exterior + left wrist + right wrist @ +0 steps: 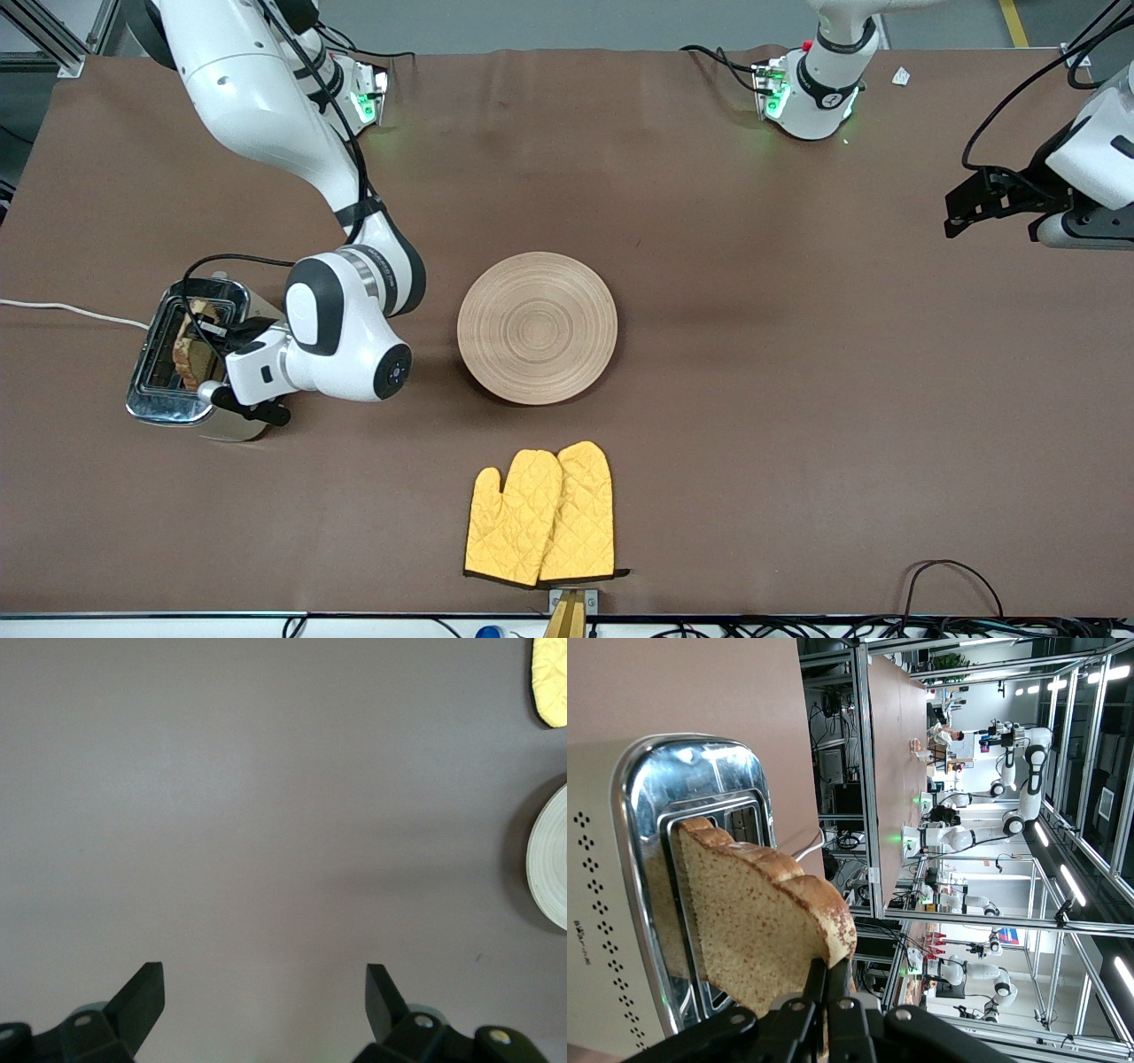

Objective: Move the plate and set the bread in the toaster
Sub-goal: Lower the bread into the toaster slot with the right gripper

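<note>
The left tool (264, 992), fingers spread, hangs over bare table (266, 815), plate (551, 859) at the edge.

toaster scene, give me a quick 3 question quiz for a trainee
1. True or false: the bread is lying on the plate.
2. Which gripper is shut on the bread? A) left gripper B) right gripper C) neither
3. Fill in: the yellow oven mitts lie ______ to the front camera than the plate.

Key:
1. False. The slice stands partly in a slot of the toaster, and the plate is bare.
2. B. The right gripper pinches the slice's edge over the toaster; the left gripper waits open above bare table at the left arm's end.
3. nearer
</note>
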Controlling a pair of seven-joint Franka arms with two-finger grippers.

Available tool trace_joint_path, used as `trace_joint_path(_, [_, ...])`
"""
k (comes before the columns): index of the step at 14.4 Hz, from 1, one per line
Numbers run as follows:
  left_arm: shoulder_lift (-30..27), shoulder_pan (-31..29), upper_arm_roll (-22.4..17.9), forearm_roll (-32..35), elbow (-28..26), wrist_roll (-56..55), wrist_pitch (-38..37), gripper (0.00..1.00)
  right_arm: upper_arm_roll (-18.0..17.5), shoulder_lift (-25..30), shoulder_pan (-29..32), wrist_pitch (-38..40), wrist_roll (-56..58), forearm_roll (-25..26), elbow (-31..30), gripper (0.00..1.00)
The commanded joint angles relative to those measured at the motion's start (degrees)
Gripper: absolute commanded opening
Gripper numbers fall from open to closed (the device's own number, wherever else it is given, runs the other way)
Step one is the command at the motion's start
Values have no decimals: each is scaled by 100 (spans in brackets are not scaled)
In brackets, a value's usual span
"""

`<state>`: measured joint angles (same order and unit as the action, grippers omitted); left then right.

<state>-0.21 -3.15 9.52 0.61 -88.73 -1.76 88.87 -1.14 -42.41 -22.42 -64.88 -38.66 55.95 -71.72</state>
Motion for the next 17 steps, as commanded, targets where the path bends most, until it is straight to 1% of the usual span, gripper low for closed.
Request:
trace_joint_path(1, [-58,-28,-12,-79,-74,106,26,100,-18,-154,44,19,122,136,159,0])
trace_joint_path(5, [-58,-28,-12,-70,-75,106,26,100,-26,-119,141,116,183,-49,97,0])
trace_joint_path(7, [-58,-28,-12,-79,-75,106,26,100,-26,-110,202,283,236,-224,53,0])
trace_joint_path(11, [-58,-28,-12,-70,-75,106,26,100,-26,-101,238,310,245,-304,-245,0])
trace_joint_path(13, [-58,-28,-12,-70,-75,106,26,100,-26,-101,316,292,272,-496,-281,0])
trace_joint_path(17, [-58,-19,-12,-70,-75,106,26,100,-35,-5,343,546,859,-585,-430,0])
